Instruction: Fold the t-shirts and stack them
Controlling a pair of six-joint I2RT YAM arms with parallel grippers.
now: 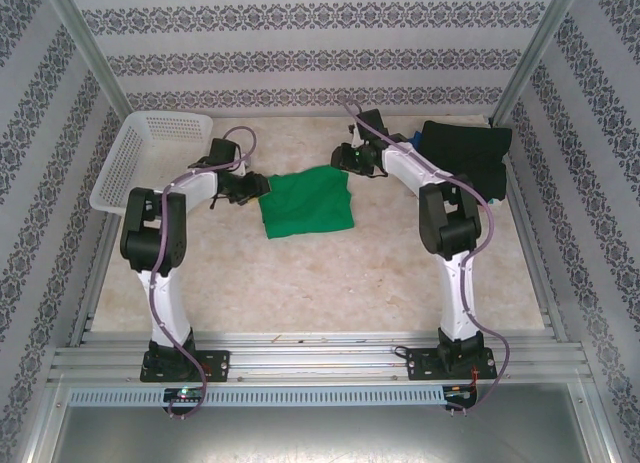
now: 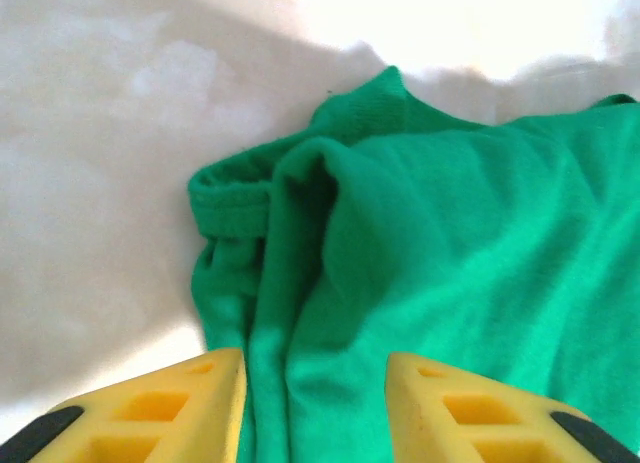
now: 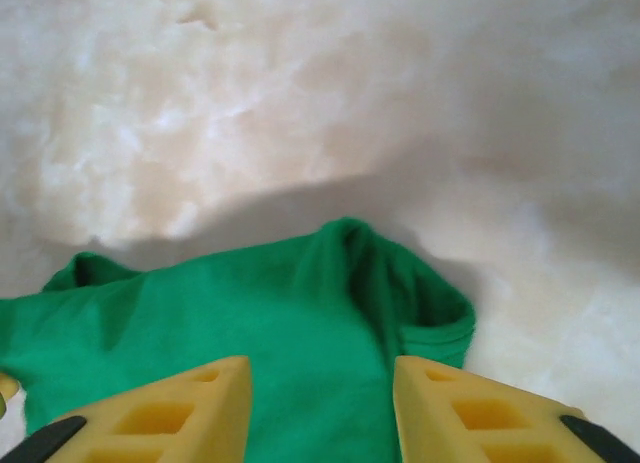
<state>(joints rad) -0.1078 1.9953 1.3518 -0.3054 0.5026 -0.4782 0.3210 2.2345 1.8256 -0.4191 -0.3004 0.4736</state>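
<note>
Top external: bright green fabric t-shirt (image 1: 306,203) spread on pale marbled table (image 1: 330,283), lying between left fingers (image 1: 262,187) and right fingers (image 1: 342,161), one at each side edge. Black fabric t-shirt (image 1: 465,153) off to the right of right fingers.

Left wrist: left fingers (image 2: 170,408) apart, green t-shirt (image 2: 450,253) between and ahead of them, bunched sleeve ahead.

Right wrist: right fingers (image 3: 180,408) apart, green t-shirt (image 3: 250,313) between them, rolled edge just ahead.

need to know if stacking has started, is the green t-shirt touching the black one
Apart. Top external view shows the green t-shirt at centre, the black t-shirt far right, table between them.
</note>
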